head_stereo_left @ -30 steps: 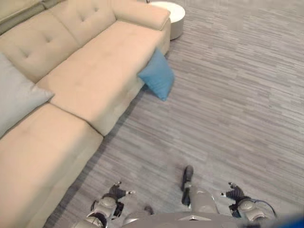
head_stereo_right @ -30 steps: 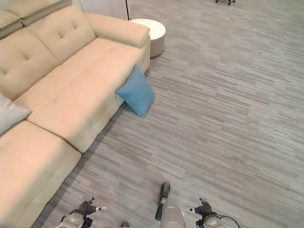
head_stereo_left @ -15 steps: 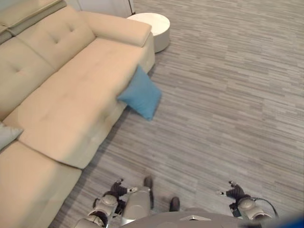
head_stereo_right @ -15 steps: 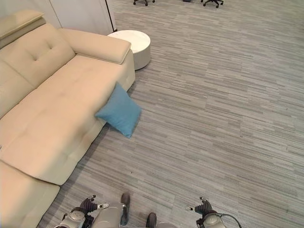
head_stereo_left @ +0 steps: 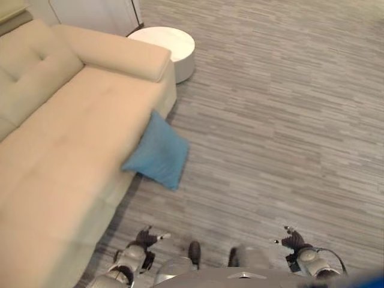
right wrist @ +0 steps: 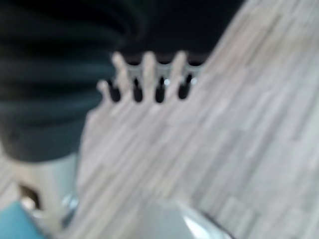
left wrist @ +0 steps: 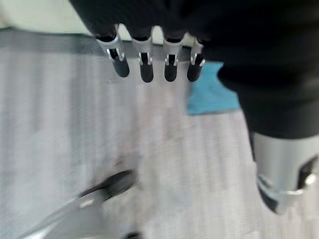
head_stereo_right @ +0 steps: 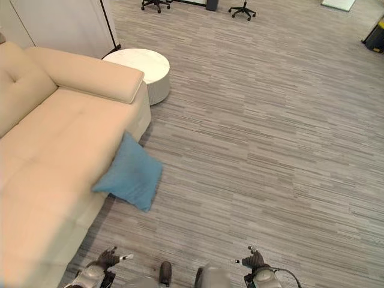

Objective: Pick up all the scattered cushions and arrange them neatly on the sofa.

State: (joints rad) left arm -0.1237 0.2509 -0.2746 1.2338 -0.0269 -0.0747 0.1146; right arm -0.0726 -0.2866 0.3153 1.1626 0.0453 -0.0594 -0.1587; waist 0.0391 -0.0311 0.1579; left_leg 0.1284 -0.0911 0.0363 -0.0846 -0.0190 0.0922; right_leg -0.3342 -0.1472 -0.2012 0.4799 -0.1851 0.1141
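A blue cushion stands on the floor, leaning against the front of the beige sofa, below its armrest. A round white table is just beside the sofa's end. The left hand and the right hand are both held well above the floor, well apart from the sofa, fingers straight and holding nothing.

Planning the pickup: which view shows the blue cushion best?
The right eye view: the whole blue cushion shows, leaning against the sofa front on the floor. The left eye view shows it much the same. The left wrist view catches a blue patch; the right wrist view only a blue corner.
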